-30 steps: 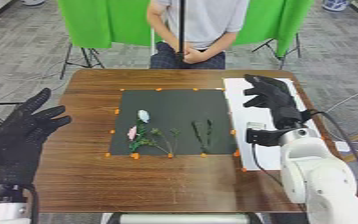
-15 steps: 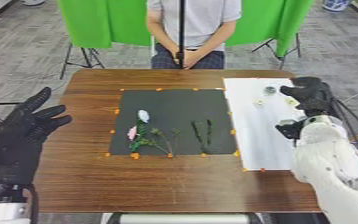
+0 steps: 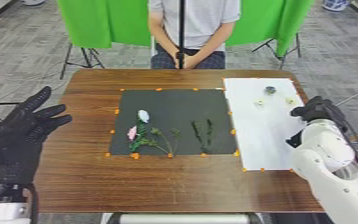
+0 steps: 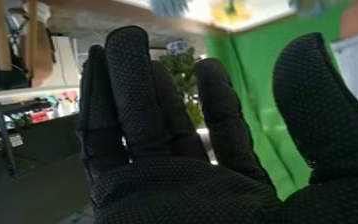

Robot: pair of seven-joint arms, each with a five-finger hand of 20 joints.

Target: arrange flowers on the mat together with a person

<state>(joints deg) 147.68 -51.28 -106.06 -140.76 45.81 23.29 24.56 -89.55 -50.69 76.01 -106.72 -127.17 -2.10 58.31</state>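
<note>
Pulling back to the right, we slid our right hand (image 3: 316, 111) off the white sheet (image 3: 260, 137) to the table's right edge. Its fingers stood straight and spread, thumb wide, and it held nothing. Now we could see three small blooms (image 3: 270, 90) at the sheet's far end, where our hand had been. On the dark mat (image 3: 171, 102), the white flower (image 3: 143, 115) and pink flower (image 3: 132, 133) lay on the left, and leafy stems (image 3: 209, 132) lay on the right. Our left hand (image 3: 17, 132) was spread too. We guessed the small blooms had yet to join the mat.
</note>
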